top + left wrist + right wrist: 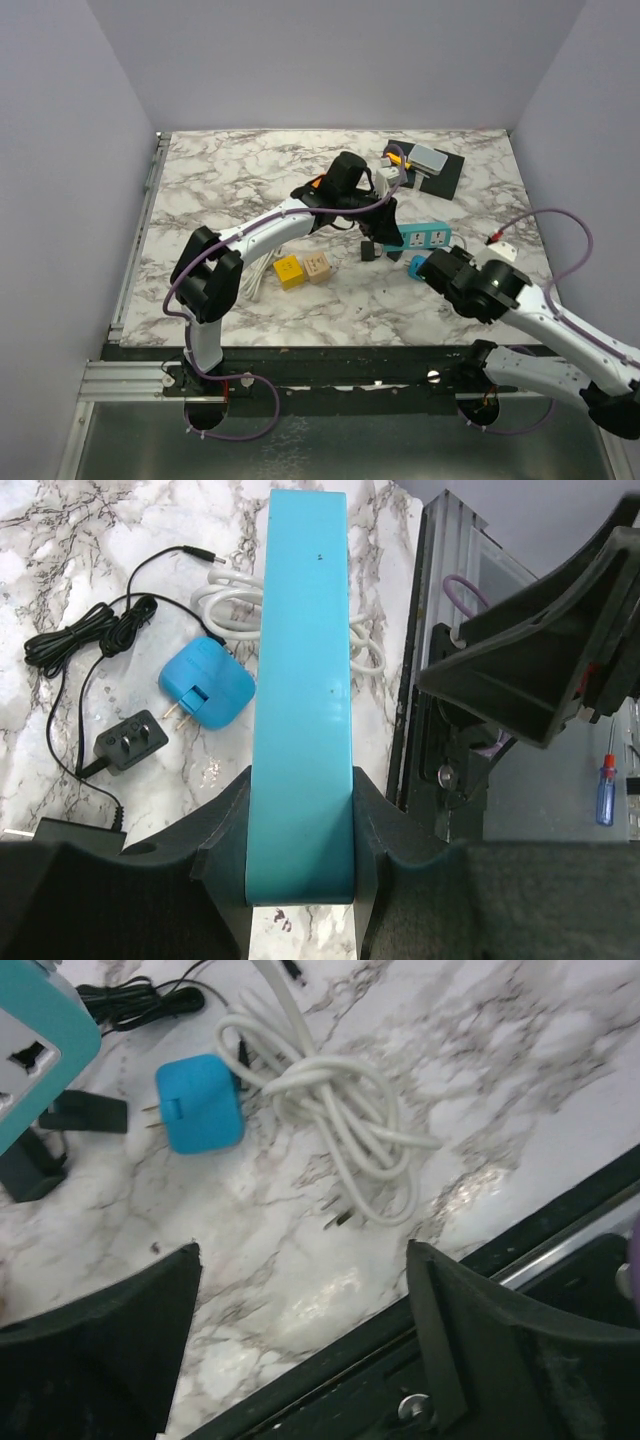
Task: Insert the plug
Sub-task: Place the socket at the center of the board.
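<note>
- Our left gripper (300, 815) is clamped on one end of the teal power strip (300, 660). The strip's long axis runs straight away from the fingers.
- Our right gripper (300, 1260) stands wide apart with nothing between its fingers.
- Just beyond it, the blue plug (200, 1103) lies flat on the marble table (520, 1050). Its prongs point toward a black adapter and are not touching the strip's socket face.
- A coiled white cable (340, 1120) lies just beside the plug.
</note>
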Robot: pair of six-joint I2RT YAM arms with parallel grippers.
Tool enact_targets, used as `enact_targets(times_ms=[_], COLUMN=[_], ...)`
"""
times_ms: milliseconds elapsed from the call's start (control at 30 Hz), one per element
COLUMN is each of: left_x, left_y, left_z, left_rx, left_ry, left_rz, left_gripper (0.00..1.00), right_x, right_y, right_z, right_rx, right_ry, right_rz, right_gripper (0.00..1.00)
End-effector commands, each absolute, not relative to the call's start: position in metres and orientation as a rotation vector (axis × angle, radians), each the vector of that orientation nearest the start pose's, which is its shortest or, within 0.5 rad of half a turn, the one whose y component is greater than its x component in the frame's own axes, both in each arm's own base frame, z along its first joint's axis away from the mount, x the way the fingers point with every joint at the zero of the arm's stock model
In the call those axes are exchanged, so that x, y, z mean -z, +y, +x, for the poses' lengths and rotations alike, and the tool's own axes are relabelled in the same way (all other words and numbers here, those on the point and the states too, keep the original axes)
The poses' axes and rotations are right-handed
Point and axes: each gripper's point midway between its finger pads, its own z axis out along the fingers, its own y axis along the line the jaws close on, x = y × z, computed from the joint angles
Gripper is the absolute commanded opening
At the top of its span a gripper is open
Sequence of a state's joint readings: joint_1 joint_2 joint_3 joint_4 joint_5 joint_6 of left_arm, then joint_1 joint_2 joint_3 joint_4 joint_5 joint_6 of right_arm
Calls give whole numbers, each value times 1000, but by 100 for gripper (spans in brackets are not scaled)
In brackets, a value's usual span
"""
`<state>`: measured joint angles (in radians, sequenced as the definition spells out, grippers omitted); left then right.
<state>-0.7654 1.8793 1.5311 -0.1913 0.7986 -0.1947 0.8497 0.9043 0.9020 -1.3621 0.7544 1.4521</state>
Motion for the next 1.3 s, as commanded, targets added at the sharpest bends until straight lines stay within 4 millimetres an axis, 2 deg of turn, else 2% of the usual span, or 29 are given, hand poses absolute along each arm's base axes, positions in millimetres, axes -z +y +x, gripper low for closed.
enact_targets(times_ms=[0, 67, 167, 333, 533, 700, 867, 1000, 1167, 1267], left_x=[-246, -249, -250, -248, -240, -228, -213, -200, -193, -190], left_y=[-441, -439, -432, -412, -382, -368, -374, -383, -396, -403], left_z=[270, 270, 269, 275, 288, 281, 259, 240, 220, 206], left_rx=[1400, 1390, 1358, 1319, 1279, 1280, 1356, 1414, 1479, 1515], left_ry=[1842, 1838, 1831, 1860, 1914, 1932, 1942, 1947, 1938, 1924], left_rz=[1085, 1078, 1072, 1030, 971, 995, 1077, 1156, 1233, 1287], left_gripper=[0, 0, 0, 0, 0, 0, 0, 0, 0, 0], right_x=[-128, -109, -92, -70, -41, -31, -38, -49, -63, -64], right_y=[86, 89, 84, 78, 63, 49, 20, -10, -48, -68], right_z=[154, 151, 150, 153, 173, 192, 204, 211, 218, 217], right_rx=[-205, -182, -53, 90, 81, 111, 233, 303, 354, 409], right_ry=[2264, 2291, 2309, 2277, 2285, 2297, 2218, 2096, 1969, 1940], right_rz=[998, 1034, 1065, 1147, 1245, 1287, 1362, 1448, 1503, 1520], right_gripper=[67, 52, 29, 14, 6, 1, 1, 5, 8, 9])
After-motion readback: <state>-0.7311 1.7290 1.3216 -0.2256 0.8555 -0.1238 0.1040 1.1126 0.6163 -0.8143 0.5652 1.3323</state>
